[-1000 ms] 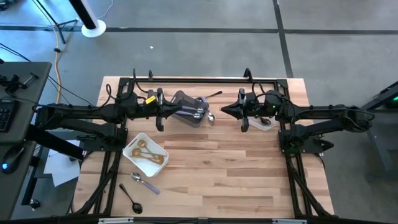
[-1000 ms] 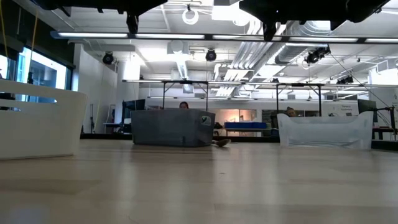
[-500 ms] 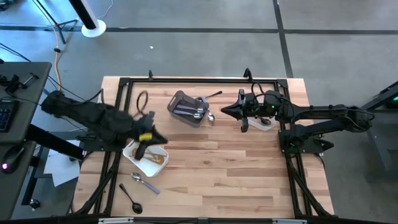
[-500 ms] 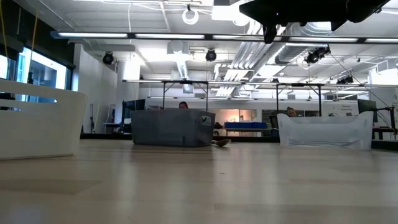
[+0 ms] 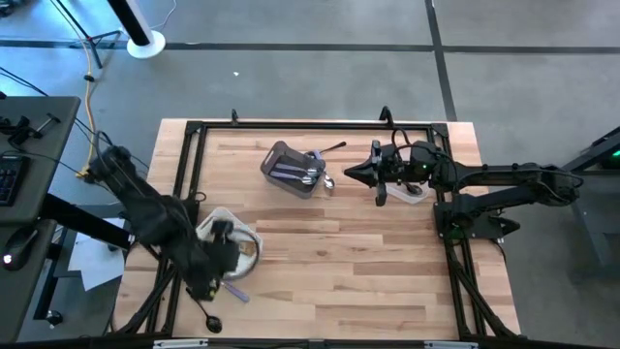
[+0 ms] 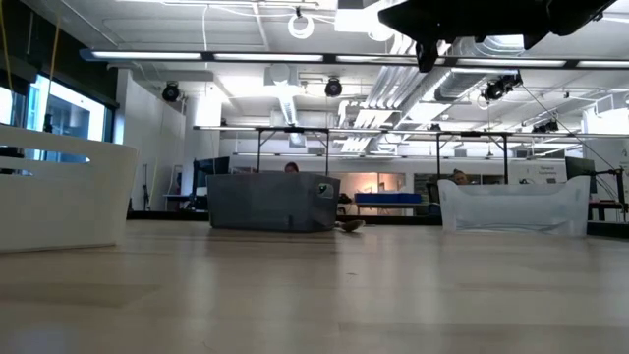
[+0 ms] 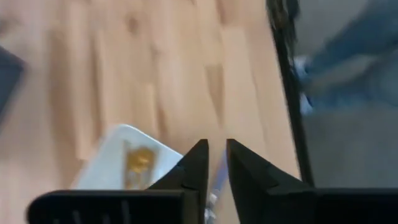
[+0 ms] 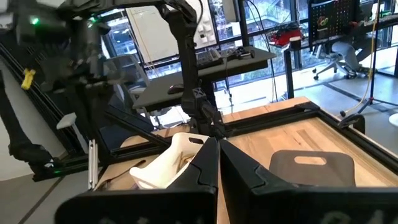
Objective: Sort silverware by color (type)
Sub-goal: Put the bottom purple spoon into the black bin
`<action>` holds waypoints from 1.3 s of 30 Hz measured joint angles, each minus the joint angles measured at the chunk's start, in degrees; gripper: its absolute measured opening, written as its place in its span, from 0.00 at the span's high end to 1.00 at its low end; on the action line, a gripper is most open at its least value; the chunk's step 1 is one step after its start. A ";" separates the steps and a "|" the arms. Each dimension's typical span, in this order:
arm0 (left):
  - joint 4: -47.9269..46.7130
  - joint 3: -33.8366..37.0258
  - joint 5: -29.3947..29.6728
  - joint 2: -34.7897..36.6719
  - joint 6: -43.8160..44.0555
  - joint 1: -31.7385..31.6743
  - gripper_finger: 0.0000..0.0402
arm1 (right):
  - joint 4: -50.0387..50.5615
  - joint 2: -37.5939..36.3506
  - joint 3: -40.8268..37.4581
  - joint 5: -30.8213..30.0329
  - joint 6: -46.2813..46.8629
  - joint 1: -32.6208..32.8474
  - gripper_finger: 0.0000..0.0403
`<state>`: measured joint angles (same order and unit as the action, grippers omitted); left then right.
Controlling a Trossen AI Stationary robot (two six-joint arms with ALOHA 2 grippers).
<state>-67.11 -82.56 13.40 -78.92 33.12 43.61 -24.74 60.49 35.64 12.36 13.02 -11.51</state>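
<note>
My left gripper (image 5: 213,281) hangs over the near left of the table, tipped downward, beside the white tray (image 5: 244,236) that holds gold spoons (image 7: 138,163). Its fingers stand slightly apart with nothing between them (image 7: 216,163). Below it on the wood lie a lilac-handled spoon (image 5: 235,292) and a black spoon (image 5: 207,317). The grey bin (image 5: 291,167) at the far middle holds several pieces of silverware; a black piece (image 5: 332,148) sticks out past its far rim. My right gripper (image 5: 351,173) waits shut and level beside the bin, touching nothing (image 8: 217,152).
A clear tub (image 5: 409,191) stands under my right arm at the far right. A silver spoon (image 5: 328,182) lies on the wood by the grey bin's right side. Bare wood spreads over the middle and near right of the table (image 5: 368,271). A black frame rail (image 5: 184,165) edges the table.
My left arm has swung from beside the grey bin at the far side to the table's near left, past the white tray, and has tipped from level to pointing down. My right arm has kept still.
</note>
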 joint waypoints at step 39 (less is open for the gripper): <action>9.33 1.37 -8.71 -34.43 -9.30 6.67 0.53 | 5.49 0.01 0.00 -2.29 2.13 -0.01 1.00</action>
<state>-57.78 -81.19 4.69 -113.35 23.83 50.28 -19.25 60.50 35.64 10.07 15.16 -11.52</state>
